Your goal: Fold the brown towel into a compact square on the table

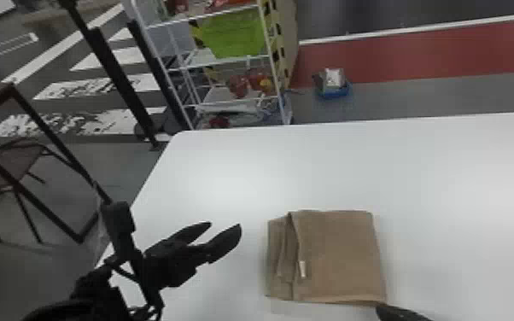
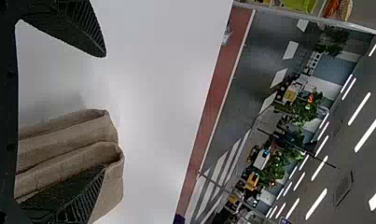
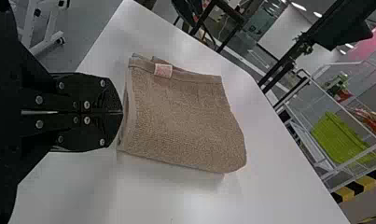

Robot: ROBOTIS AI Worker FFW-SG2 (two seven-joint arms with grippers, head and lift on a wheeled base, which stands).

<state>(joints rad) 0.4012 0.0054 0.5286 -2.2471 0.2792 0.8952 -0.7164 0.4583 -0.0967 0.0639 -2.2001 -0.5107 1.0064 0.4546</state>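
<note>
And there's the brown towel (image 1: 337,256), folded flat on the bench (image 1: 226,170)!
Pale label (image 3: 163,70), reddish print too small to read; left end effector (image 1: 225,225) released beside the towel, right end effector (image 1: 397,313) clenched at its edge—pinching cloth? Can't tell.

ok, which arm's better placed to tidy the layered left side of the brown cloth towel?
Left, probably. The black left claw is open just off that side of the towel, while the black right claw is shut at the near right corner.
</note>
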